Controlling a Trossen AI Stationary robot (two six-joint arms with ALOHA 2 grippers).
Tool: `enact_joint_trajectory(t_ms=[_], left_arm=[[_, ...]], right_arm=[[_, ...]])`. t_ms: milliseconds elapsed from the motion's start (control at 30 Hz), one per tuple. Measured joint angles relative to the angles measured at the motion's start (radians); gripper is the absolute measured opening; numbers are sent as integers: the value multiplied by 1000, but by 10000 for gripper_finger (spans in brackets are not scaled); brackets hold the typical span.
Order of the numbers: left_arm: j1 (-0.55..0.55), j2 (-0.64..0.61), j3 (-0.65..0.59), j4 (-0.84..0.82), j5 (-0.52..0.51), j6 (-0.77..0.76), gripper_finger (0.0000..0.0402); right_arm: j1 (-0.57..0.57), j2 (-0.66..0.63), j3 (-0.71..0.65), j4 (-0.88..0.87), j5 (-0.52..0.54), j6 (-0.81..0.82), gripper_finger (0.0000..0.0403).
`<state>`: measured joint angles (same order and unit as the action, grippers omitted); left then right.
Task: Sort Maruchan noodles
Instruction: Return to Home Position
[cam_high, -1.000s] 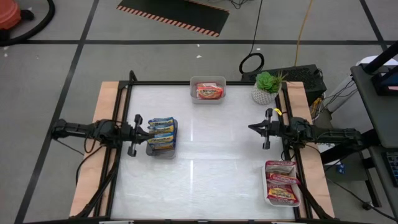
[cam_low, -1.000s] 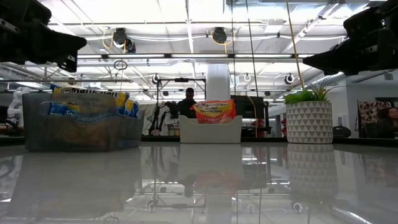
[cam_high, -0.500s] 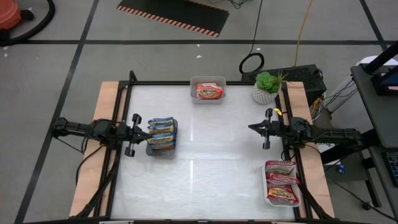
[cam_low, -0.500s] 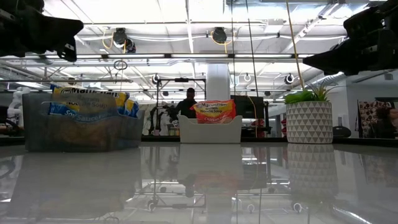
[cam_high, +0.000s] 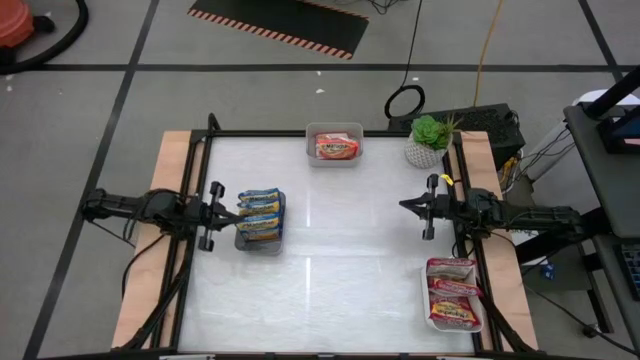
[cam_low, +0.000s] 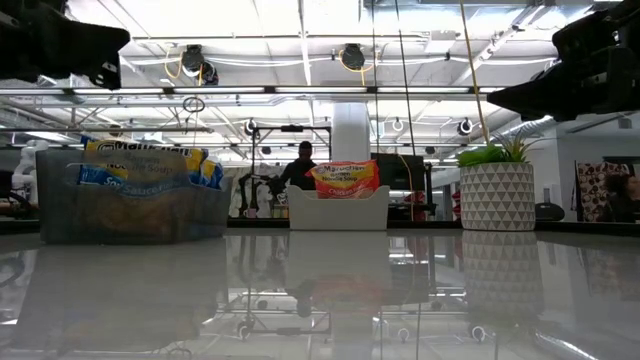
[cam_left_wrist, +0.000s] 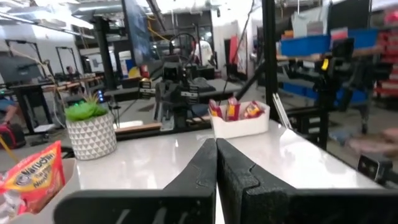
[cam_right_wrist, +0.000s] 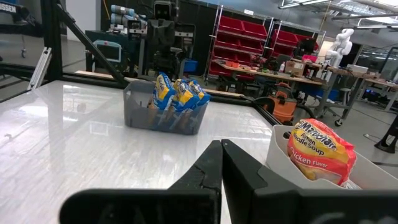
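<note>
- Blue packs (cam_high: 261, 214): several stand on edge in the dark bin (cam_high: 258, 244) on the left side of the table (cam_high: 330, 265). The low view shows "Maruchan" across their tops and "Soy Sauce" on a lower band.
- Orange pack (cam_right_wrist: 320, 150): lies in the far tray (cam_high: 312, 152) at the middle of the table's far edge. The right wrist view reads "Maruchan", "Ramen Noodle Soup" and "Chicken Flavor".
- Maroon packs (cam_high: 454, 297): stacked overlapping in the near-right tray (cam_high: 432, 318) at the table's right border. Their print is too small to read.
- Left gripper (cam_high: 236, 211): level above the table, its tip just beside the dark bin's left wall. The fingers are pressed together with nothing between them.
- Right gripper (cam_high: 404, 205): level near the right edge, well apart from all three containers and pointing toward the bin. The jaws are closed on nothing.
- Plant pot (cam_high: 424, 152): white with a triangle pattern and green leaves, at the far right corner beside the far tray.
</note>
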<state>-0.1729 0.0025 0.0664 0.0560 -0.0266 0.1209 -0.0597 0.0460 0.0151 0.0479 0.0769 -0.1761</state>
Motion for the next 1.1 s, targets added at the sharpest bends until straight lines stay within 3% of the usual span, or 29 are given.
enact_joint_trajectory(t_ms=[233, 467, 1100], left_arm=[[17, 0, 67, -133, 6, 61, 1], [13, 0, -51, 71, 29, 14, 1], [87, 0, -56, 70, 27, 77, 1]], right_arm=[[0, 0, 0, 0, 0, 0, 0], [0, 0, 0, 0, 0, 0, 0], [0, 0, 0, 0, 0, 0, 0]])
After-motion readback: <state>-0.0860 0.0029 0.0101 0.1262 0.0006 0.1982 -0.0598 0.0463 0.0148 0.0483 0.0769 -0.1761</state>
